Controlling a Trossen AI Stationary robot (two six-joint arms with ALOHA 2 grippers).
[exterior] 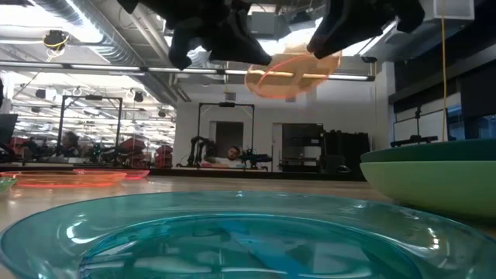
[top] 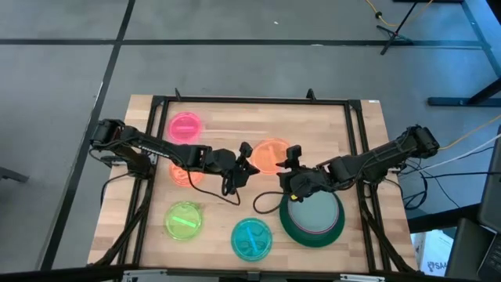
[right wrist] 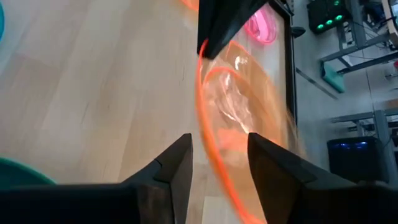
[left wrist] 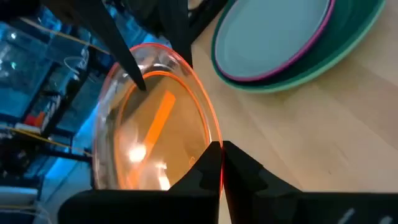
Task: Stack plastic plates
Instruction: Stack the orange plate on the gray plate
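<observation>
A small translucent orange plate (top: 270,154) is off the table and tilted, between my two grippers (exterior: 294,74). My left gripper (top: 250,160) is shut on its rim on the side toward the table's left. My right gripper (top: 288,163) is open at the opposite rim; its fingers (right wrist: 177,165) stand on either side of the rim edge (right wrist: 214,155), and no touch shows. The larger plates sit nested in a stack (top: 313,221), grey-blue on top and dark green at the bottom. Pink (top: 185,127), yellow-green (top: 184,221) and cyan (top: 252,239) plates lie flat on the table. My left gripper pinches the orange plate's rim (left wrist: 214,152) between its two fingers, one on the inner face and one on the outer. The fingers come in about level from the table's left. The plate is lifted clear and stands tilted (exterior: 294,74), its far rim between the right gripper's fingers.
Another small reddish-orange plate (top: 182,174) lies under my left arm. A black cable (top: 266,202) loops from my right wrist above the table. A dark frame (top: 250,100) borders the wooden table. The cyan plate (exterior: 232,232) fills the low view's foreground.
</observation>
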